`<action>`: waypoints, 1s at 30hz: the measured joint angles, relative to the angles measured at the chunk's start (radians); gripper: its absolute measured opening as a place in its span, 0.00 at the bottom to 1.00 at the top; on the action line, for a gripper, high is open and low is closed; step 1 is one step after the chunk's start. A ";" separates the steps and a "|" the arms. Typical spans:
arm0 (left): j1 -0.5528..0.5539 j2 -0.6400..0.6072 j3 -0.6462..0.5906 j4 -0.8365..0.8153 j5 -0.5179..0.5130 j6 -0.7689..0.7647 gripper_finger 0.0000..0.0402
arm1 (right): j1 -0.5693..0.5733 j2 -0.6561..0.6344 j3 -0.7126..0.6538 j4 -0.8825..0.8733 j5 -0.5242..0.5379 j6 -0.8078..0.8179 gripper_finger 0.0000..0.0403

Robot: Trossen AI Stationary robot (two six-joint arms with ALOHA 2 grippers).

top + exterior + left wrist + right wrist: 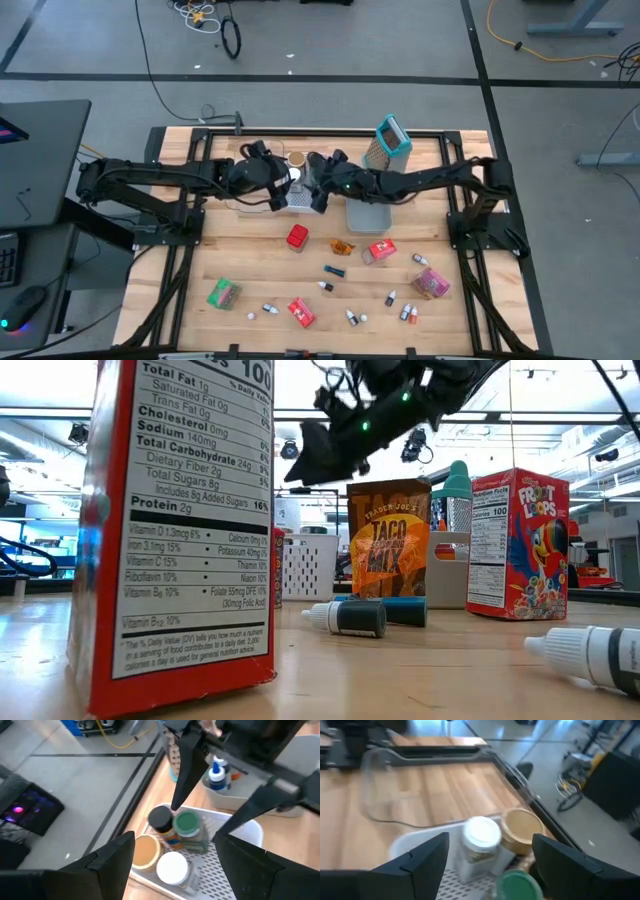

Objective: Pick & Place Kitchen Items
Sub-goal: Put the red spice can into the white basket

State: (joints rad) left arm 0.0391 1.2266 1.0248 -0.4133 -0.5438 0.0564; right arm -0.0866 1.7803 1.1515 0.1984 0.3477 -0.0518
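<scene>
1. Your worktop (250,262) is a pale wooden slab inside a black frame, sitting mid-frame in the high view on a grey floor (400,40) with cables trailing along the top edge.
2. In the low view you look past the packets into a bright room with ceiling lights.
3. At upper centre of the high view, the white bin (296,199) sits under both arms. The left wrist view shows four jars in it: a green-lidded jar (189,822), a black-lidded jar (160,818), a white-lidded jar (173,867) and a tan-lidded jar (145,851).
4. Just right of it the grey bin (368,216) holds small bottles.
5. The teal-topped grater (388,142) stands behind the grey bin.
6. The left gripper (283,186) hovers over the white bin, fingers spread, grasping nothing.
7. The right gripper (314,186) faces it over the same bin, released and empty.
8. The remaining kitchen items (330,270) lie scattered across the lower half of the high view.
</scene>
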 joint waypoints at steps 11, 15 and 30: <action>-0.001 0.000 0.000 0.001 0.410 -0.205 0.71 | 0.114 -0.047 0.000 -0.019 0.002 -0.076 0.74; -0.025 0.001 0.000 0.001 0.531 -0.259 0.71 | 0.144 -0.047 0.000 -0.080 0.006 -0.086 0.74; -0.238 0.041 0.000 -0.118 0.278 -0.589 0.67 | 0.280 -0.100 0.000 -0.385 0.079 0.111 0.74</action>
State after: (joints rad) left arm -0.1993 1.2677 1.0252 -0.5313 -0.2662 -0.5330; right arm 0.1931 1.6805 1.1511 -0.1865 0.4263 0.0591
